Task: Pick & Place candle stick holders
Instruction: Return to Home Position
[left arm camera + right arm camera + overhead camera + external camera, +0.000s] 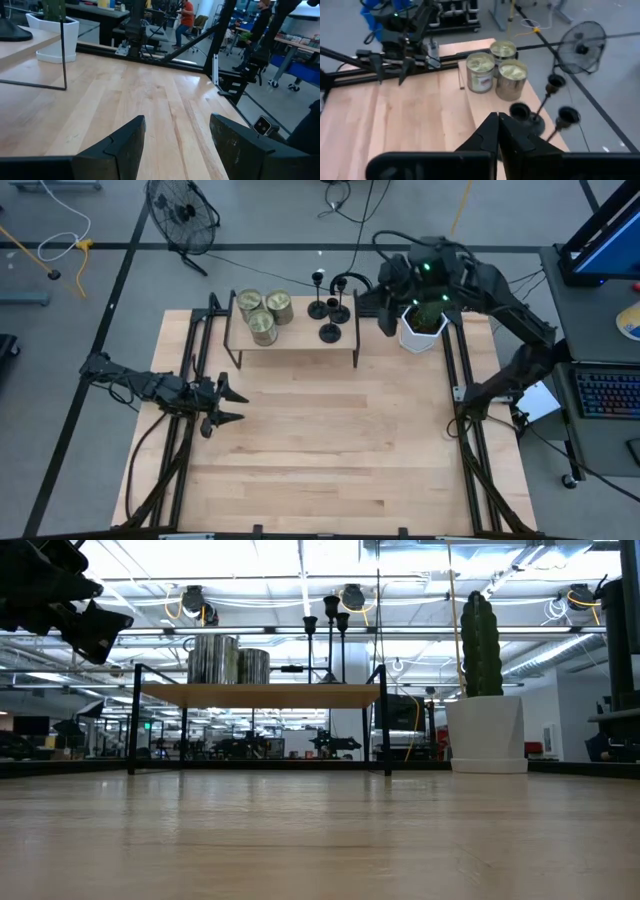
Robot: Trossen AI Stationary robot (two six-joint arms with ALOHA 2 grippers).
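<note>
Three candle stick holders (318, 308) stand upright on a low wooden shelf (300, 338). They are clustered at the end of the shelf nearest the right gripper (384, 315), just ahead of its fingertips. Each is matte black, with a round disc base, a thin straight stem and a small cup on top. The right wrist view looks down into the three open cups, and two of the stems differ in height in the low view.

The right gripper hovers beside that end of the shelf, its fingers pressed together and holding nothing. Beyond the holders from this gripper, three metal cans (262, 328) with greenish-yellow tops are grouped at the other end of the shelf. A white pot (420, 338) holding a green cactus (480, 640) sits under the right arm.

The left gripper (225, 402) waits well apart from the shelf, raised over the surface (320, 440), with its fingers spread.

The surface is pale planked wood, edged by black rails. Around it is a grey floor with cables and a floor fan (180, 215). A keyboard (605, 390) rests on a desk to one side, and lit ceiling fixtures hang overhead. A person (187, 15) in an orange top stands in the background.
</note>
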